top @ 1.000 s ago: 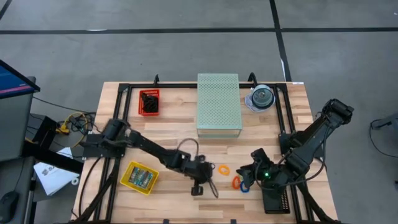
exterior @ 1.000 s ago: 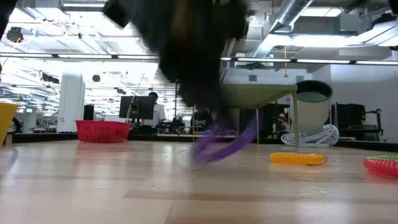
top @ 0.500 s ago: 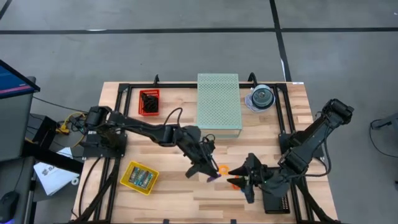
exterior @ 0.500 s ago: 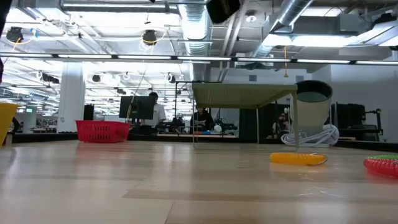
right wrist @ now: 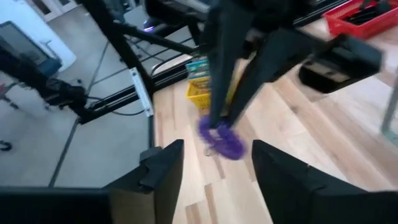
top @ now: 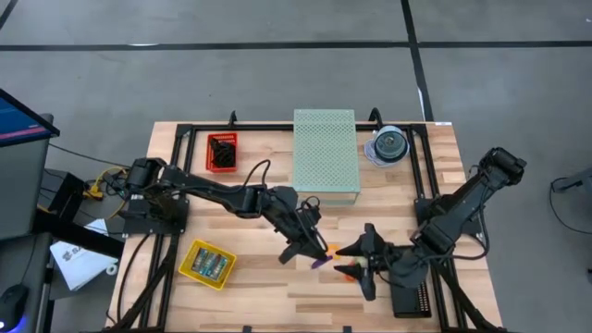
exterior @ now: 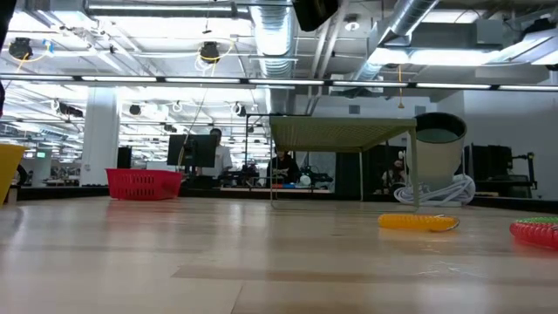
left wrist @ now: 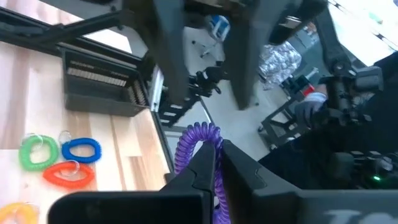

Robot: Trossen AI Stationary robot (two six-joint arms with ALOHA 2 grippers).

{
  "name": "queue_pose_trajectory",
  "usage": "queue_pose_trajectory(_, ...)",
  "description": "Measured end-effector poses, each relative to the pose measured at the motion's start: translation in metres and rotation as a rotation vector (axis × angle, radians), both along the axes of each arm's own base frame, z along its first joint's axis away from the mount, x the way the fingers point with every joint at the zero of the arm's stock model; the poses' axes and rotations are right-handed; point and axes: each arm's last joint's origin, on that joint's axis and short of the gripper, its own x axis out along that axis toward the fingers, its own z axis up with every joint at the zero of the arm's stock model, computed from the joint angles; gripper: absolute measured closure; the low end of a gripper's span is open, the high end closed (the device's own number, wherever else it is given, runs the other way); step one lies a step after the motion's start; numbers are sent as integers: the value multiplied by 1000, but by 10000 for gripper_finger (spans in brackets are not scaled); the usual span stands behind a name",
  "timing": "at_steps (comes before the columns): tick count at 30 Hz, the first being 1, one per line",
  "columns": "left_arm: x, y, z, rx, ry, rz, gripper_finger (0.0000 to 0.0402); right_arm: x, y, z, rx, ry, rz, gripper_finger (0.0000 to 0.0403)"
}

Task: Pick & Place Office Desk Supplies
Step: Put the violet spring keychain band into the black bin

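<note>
A purple coiled loop [left wrist: 198, 142] hangs in the air, with my left gripper [top: 313, 252] shut on it. The right wrist view shows that loop [right wrist: 221, 139] at the tips of the left fingers, above the wood. My right gripper [top: 351, 261] stands open just to the loop's right, its two fingers [right wrist: 163, 169] wide apart and touching nothing. On the table below lie a green loop [left wrist: 36, 153], a blue loop [left wrist: 81, 149], a red-orange loop [left wrist: 67, 177] and an orange loop [exterior: 418, 222]. My left gripper pinches the purple loop's coil at one side [left wrist: 209, 147] between its two fingertips. The fingers slant down toward the table's right side. The loop hangs off the fingertips, lifted clear of the table.
A yellow box with green-blue packets [top: 207, 263] sits near the front left. A red basket [top: 222, 153] stands at the back left, the pale green perforated box [top: 326, 155] at the back middle, a pale, tapered cup-shaped thing with a white cord at the back right. A black tray [left wrist: 102, 93] lies front right.
My left gripper has risen from the table near its front edge, tipping nearer to level, with the purple loop lifted clear in its hold. My right gripper has rolled about its own axis beside the loops.
</note>
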Motion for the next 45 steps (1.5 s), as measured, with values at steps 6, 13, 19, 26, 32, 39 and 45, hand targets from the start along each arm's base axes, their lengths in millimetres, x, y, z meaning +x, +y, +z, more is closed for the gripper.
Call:
queue_pose_trajectory(6,2,6,2,-2,-20,23,397,5,-1,-5,-26,12,2,183)
queue_pose_trajectory(13,2,6,2,-10,-15,24,398,18,-12,-8,-43,24,-52,177)
queue_pose_trajectory(19,2,6,2,-17,-10,27,398,24,-19,-9,-46,50,-7,182)
queue_pose_trajectory(26,2,6,2,-17,-9,26,397,25,-20,-10,-26,66,32,256)
queue_pose_trajectory(32,2,6,2,-14,-12,24,394,24,-18,-10,-14,77,63,346)
queue_pose_trajectory(39,2,6,2,-1,-21,23,383,23,-15,-10,-5,78,72,390)
queue_pose_trajectory(45,-2,14,15,10,-57,111,330,22,-15,-10,18,77,70,395)
